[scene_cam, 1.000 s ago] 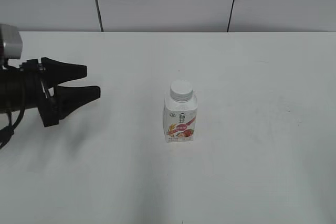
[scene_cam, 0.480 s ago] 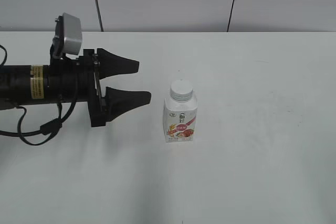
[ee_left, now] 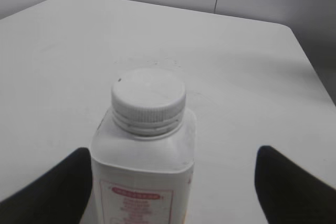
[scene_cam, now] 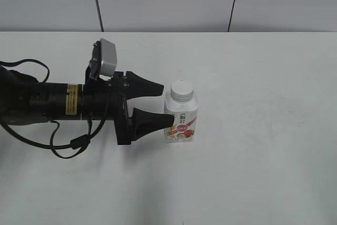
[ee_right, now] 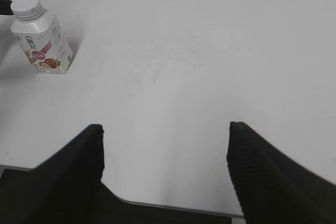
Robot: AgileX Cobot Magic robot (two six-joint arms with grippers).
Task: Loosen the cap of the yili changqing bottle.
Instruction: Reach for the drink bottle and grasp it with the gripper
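White plastic: in your exterior view, the yili changqing bottle (scene_cam: pixel 181 115) stands upright mid-surface (scene_cam: pixel 263 146), the cap (scene_cam: pixel 181 90) seated on its neck; your left gripper (scene_cam: pixel 167 105) reaches in from the left, fingers (scene_cam: pixel 152 121) spread, tips at the bottle's left side. Left wrist view: bottle close between the parted fingers, cap (ee_left: pixel 148 97) central. Right wrist view: your right gripper (ee_right: pixel 165 148) has its fingers wide apart, well away from the bottle (ee_right: pixel 42 38).
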